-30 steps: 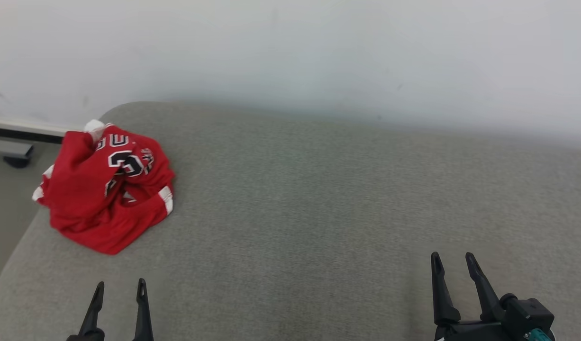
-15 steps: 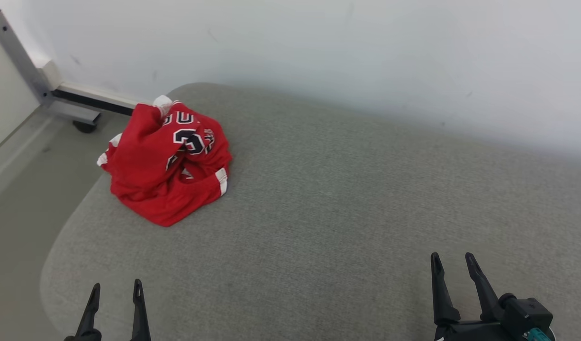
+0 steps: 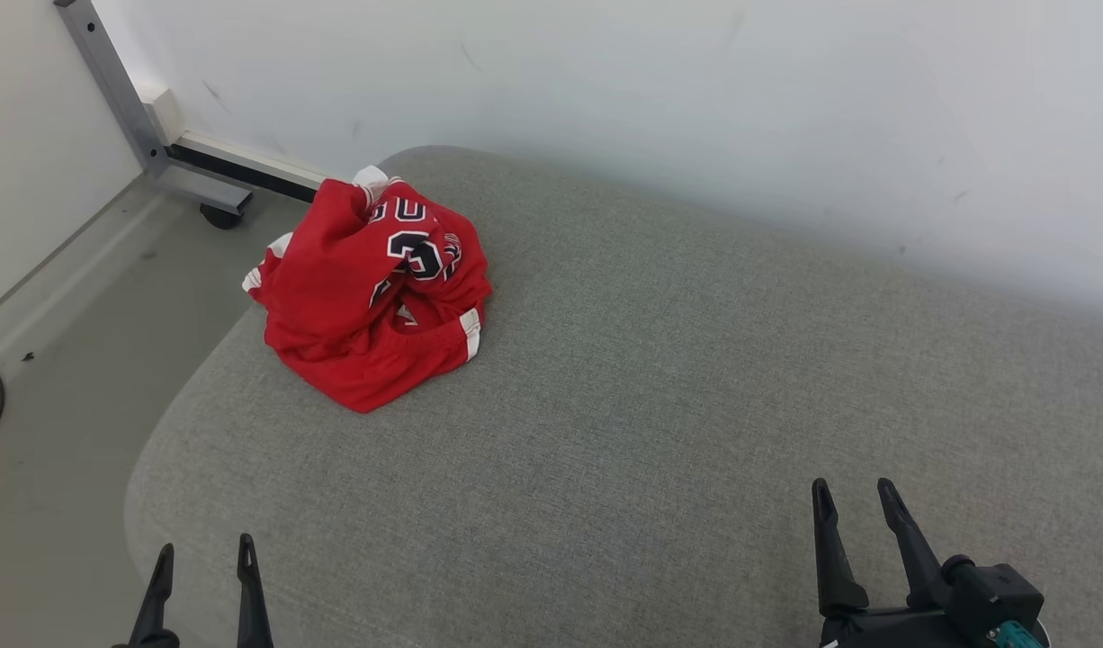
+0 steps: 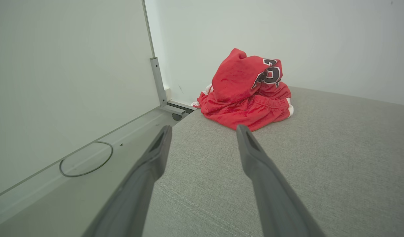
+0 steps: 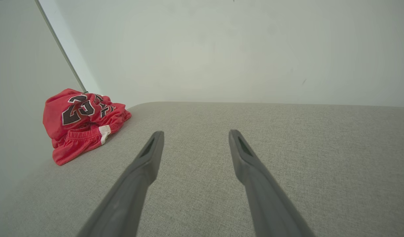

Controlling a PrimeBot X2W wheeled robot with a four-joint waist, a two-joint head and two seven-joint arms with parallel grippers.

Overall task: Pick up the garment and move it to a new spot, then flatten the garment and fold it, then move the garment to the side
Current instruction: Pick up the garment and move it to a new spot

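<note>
The garment [image 3: 372, 297] is a red jersey with white trim and black numbers, lying crumpled in a heap near the far left corner of the grey fabric surface [image 3: 659, 396]. It also appears ahead in the left wrist view [image 4: 246, 95] and at the left in the right wrist view [image 5: 81, 123]. My left gripper [image 3: 202, 558] stands open at the lower left, well short of the heap, with nothing between its fingers. At the lower right my right gripper [image 3: 853, 497] is open too, far from the garment.
A pale wall [image 3: 659, 108] runs behind the surface. Left of it lies the floor [image 3: 57, 360], with a grey metal frame leg on a castor [image 3: 214, 211] near the corner and a thin cable loop [image 4: 86, 159]. The garment's left edge hangs over the surface's rounded edge.
The head camera has swung left, so the whole picture shifted right and the floor and frame leg came into sight. The garment has not moved and both grippers stay open.
</note>
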